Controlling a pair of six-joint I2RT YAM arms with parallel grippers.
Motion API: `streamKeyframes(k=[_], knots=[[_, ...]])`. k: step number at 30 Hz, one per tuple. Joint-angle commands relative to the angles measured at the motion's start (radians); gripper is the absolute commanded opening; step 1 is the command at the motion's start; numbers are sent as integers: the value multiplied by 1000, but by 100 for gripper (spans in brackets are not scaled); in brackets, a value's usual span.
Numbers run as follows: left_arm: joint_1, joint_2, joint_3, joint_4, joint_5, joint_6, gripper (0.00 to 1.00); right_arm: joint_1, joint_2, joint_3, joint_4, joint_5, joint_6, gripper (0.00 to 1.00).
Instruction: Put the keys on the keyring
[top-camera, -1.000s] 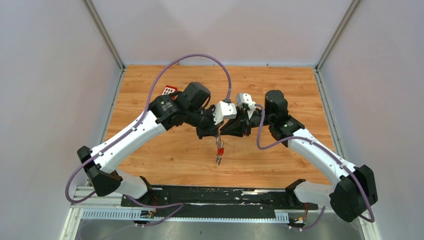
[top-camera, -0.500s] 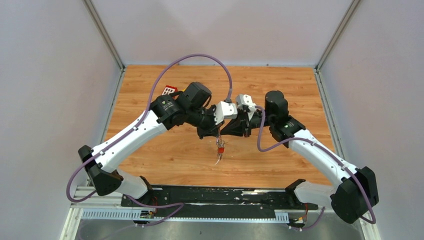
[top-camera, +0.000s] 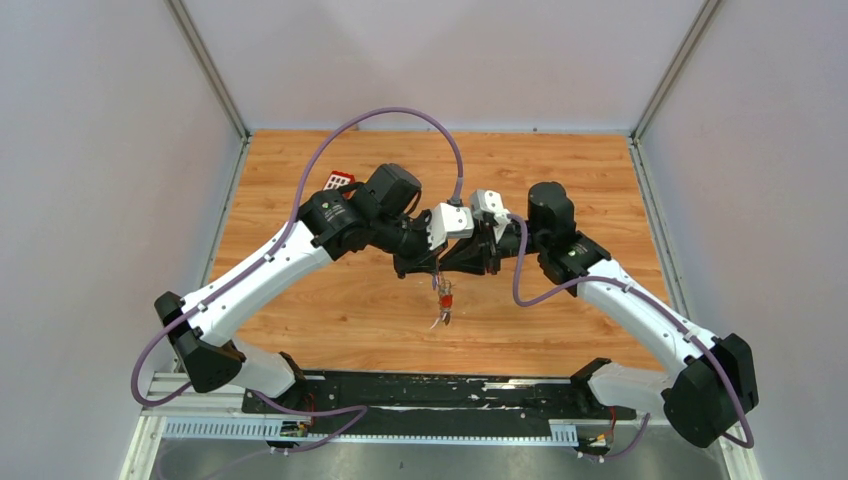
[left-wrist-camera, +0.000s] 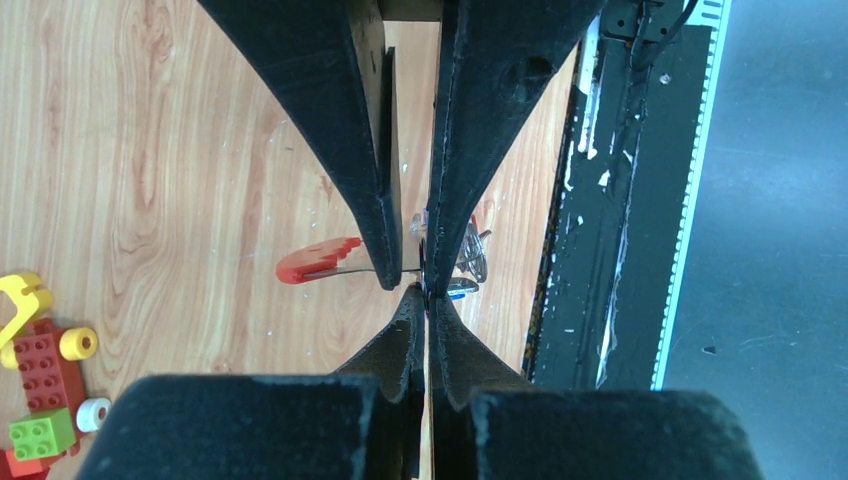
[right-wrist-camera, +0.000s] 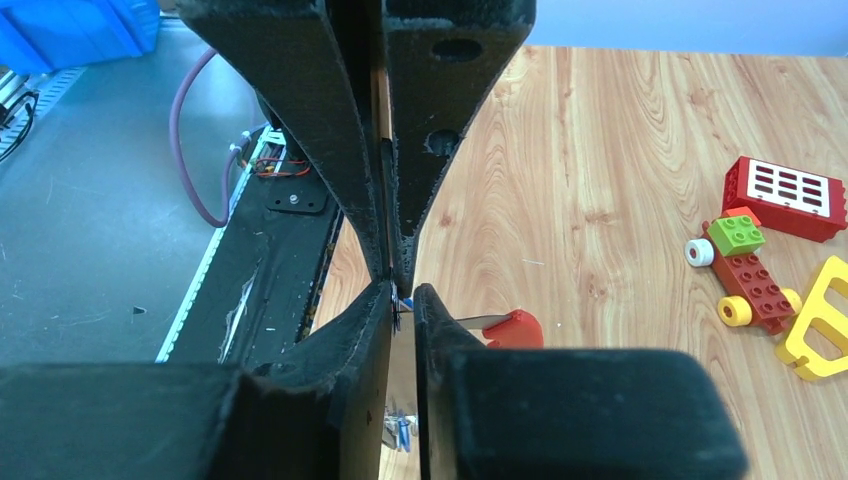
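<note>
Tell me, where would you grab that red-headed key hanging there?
Pinch the red-headed key by its flat plastic head, probably coming from its free end. The head sticks out in the open with broad faces; the thin silver blade is narrow and partly hidden.

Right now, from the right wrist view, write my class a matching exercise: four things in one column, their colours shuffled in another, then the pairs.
Things: 1 key head; 2 toy frame; 3 cable; 4 bin.
Colours: A purple; B blue; C red; D yellow.
Pairs: 1-C; 2-D; 3-A; 4-B.
</note>
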Motion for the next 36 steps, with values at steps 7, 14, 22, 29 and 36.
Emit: streamKeyframes(k=[7,14,22,29,36], knots=[[-5,-41,28,33,62,9,0,11,-18,23,-1,43,-34,5],[-6,-53,20,35,59,16,0,9,-27,31,-38,45,-62,0],[-2,-142,-60,111,44,72,23,-21,-77,44,-34,20,-40,0],[37,-273,-190,273,62,116,36,-60,-109,45,12,-16,23,0],[37,-322,-284,441,112,153,40,-75,-85,67,92,-92,125,0]])
